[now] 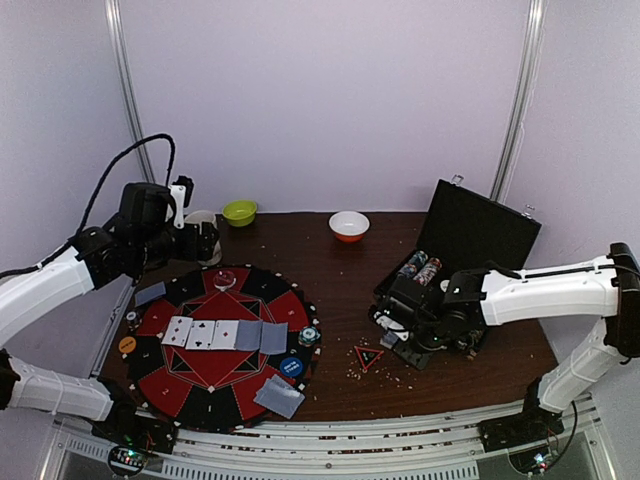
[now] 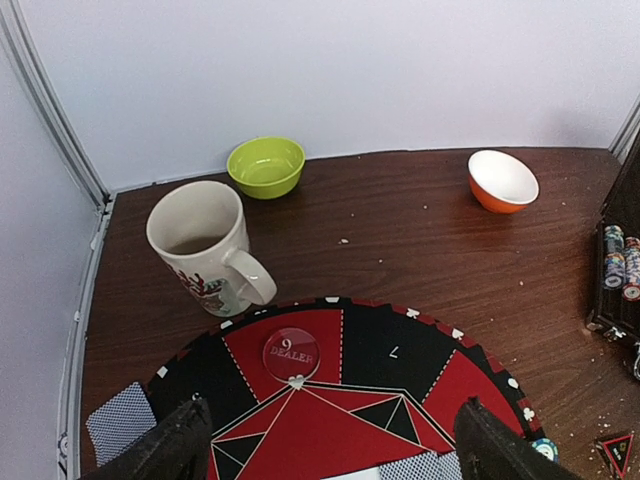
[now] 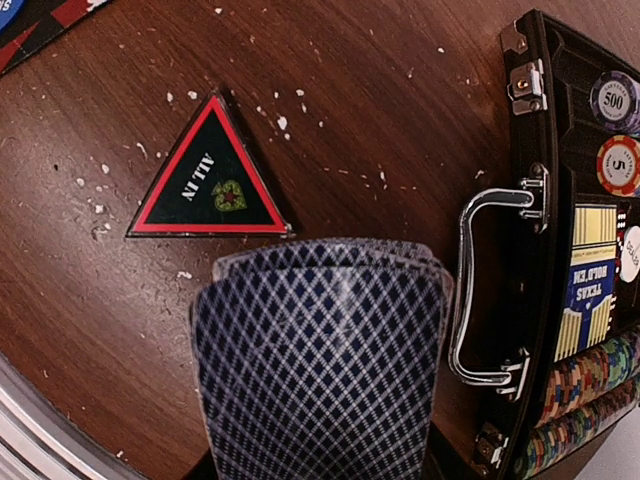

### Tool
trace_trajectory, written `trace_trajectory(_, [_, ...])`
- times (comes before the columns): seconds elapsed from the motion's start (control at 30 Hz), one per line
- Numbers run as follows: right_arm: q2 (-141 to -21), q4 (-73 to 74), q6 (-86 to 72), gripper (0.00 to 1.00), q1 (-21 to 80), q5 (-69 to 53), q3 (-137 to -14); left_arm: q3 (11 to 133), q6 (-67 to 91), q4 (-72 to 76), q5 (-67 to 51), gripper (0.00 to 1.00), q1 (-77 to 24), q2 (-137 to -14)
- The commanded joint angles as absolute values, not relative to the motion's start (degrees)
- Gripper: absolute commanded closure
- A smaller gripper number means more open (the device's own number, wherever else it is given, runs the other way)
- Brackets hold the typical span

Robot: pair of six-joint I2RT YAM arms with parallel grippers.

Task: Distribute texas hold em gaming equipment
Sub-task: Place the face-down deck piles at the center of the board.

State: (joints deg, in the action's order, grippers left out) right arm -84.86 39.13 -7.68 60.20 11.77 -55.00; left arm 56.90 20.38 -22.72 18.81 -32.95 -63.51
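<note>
A round red-and-black poker mat (image 1: 165,385) lies at the front left. A row of playing cards (image 1: 225,335) crosses its middle. More face-down cards (image 1: 280,396) rest near its front edge. A clear dealer button (image 2: 291,354), a blue button (image 1: 291,367), an orange button (image 1: 127,345) and a striped chip (image 1: 309,336) sit around the mat. My left gripper (image 2: 335,450) hangs open above the mat's far side, holding nothing. My right gripper (image 1: 402,325) is shut on a fanned stack of blue-backed cards (image 3: 320,360), which hides its fingers. It sits just to the right of the red-black triangle marker (image 3: 208,178).
The black hinged chip case (image 1: 480,235) stands open at the right, with rows of chips (image 3: 575,390) and its metal handle (image 3: 490,290) close beside the held cards. A white mug (image 2: 200,245), a green bowl (image 2: 266,165) and an orange bowl (image 2: 502,180) stand along the back.
</note>
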Motion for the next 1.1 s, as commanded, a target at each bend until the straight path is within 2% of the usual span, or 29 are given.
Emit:
trace_trajectory(0.0, [-88.1, 40.3, -16.8, 0.59, 60.8, 15.0, -55.9, 60.3, 18.2, -22.8, 18.2, 0.14, -32.4, -63.8])
trace_trajectory(0.1, [-90.4, 40.6, -21.6, 0.59, 60.8, 13.7, -55.9, 60.7, 17.9, -23.2, 19.1, 0.13, -32.4, -62.6])
trace_trajectory(0.33, [-87.5, 37.0, -31.6, 0.58, 60.9, 13.3, -49.5, 60.7, 16.2, -22.5, 19.8, 0.13, -32.2, -60.1])
trace_trajectory(0.47, [-89.6, 36.8, -32.5, 0.53, 61.0, 13.2, -48.8, 61.9, 15.2, -22.9, 19.6, 0.12, -32.2, -61.0])
trace_trajectory(0.63, [-90.5, 36.2, -33.4, 0.33, 61.0, 11.9, -48.1, 62.2, 14.7, -23.3, 19.8, 0.10, -32.1, -60.8])
trace_trajectory(0.83, [-88.7, 38.8, -33.8, 0.01, 60.9, 11.8, -50.2, 62.8, 13.7, -23.6, 20.2, 0.09, -31.7, -60.5])
trace_trajectory(1.07, [-85.6, 47.2, -28.3, 0.00, 60.1, 18.6, -63.0, 63.2, 10.8, -22.0, 20.1, 0.02, -30.0, -60.7])
